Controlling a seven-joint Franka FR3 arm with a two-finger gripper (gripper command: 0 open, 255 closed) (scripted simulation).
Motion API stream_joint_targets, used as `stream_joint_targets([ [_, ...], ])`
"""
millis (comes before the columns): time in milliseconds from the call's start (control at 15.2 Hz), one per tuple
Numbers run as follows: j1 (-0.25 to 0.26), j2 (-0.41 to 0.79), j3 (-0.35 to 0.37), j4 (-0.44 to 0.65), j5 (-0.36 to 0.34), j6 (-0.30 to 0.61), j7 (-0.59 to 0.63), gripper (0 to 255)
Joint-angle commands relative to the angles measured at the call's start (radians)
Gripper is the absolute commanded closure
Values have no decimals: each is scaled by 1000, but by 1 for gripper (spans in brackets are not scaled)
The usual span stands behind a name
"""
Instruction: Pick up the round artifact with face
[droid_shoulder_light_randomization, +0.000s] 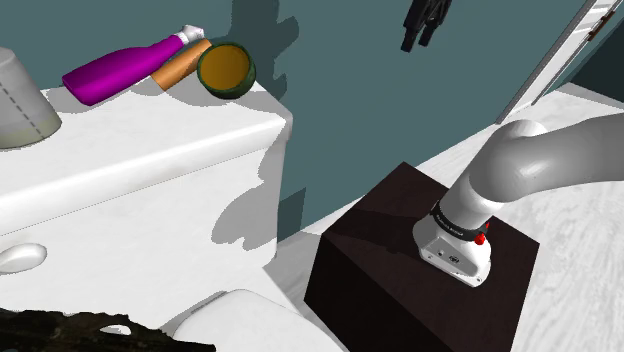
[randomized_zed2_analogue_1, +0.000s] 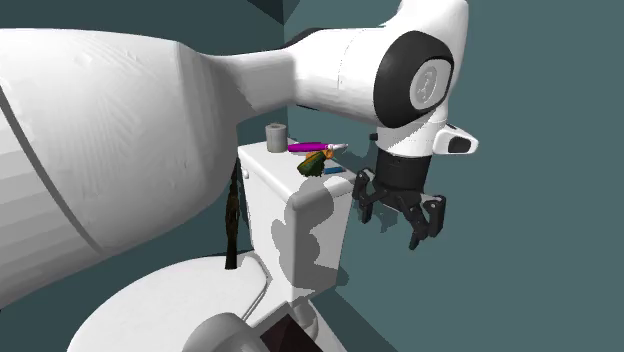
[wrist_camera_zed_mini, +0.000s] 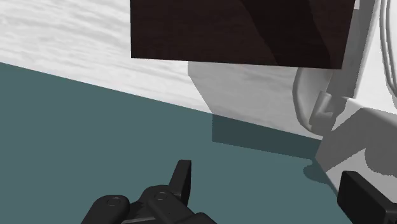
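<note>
nearest in the shoulder view is the dark stand (droid_shoulder_light_randomization: 380, 270), with the white arm (droid_shoulder_light_randomization: 530, 165) rising from its top. beside it, toward that view's left, is a white toilet (droid_shoulder_light_randomization: 250, 320), and its tank lid (droid_shoulder_light_randomization: 150, 165) makes a broad pale surface. at the lid's far edge, close to the far right corner as the shoulder view shows it, the round artifact (droid_shoulder_light_randomization: 226, 70) sits tipped up on its side, a dark green rim around an ochre face turned toward the camera. just beside it along the same far edge lies an orange-brown cylinder (droid_shoulder_light_randomization: 178, 66), and next to that a magenta bottle (droid_shoulder_light_randomization: 118, 70) lies on its side, its white cap toward the cylinder. a pale grey roll (droid_shoulder_light_randomization: 20, 100) stands at the lid's left edge. farther off, the gripper (droid_shoulder_light_randomization: 418, 40) hangs in the air before the teal wall (droid_shoulder_light_randomization: 340, 90), well apart from the artifact and holding nothing. in the wrist view its black fingers (wrist_camera_zed_mini: 183, 175) stand wide apart, with bare wall between them.
</note>
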Motion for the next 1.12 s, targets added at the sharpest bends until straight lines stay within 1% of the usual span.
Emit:
stream_joint_targets([
  [0,0,0,0,0,0,0,0,0],
  [528,59,53,114,-23,169,173,151,0],
  [1056,107,162,231,22,301,364,280,0],
])
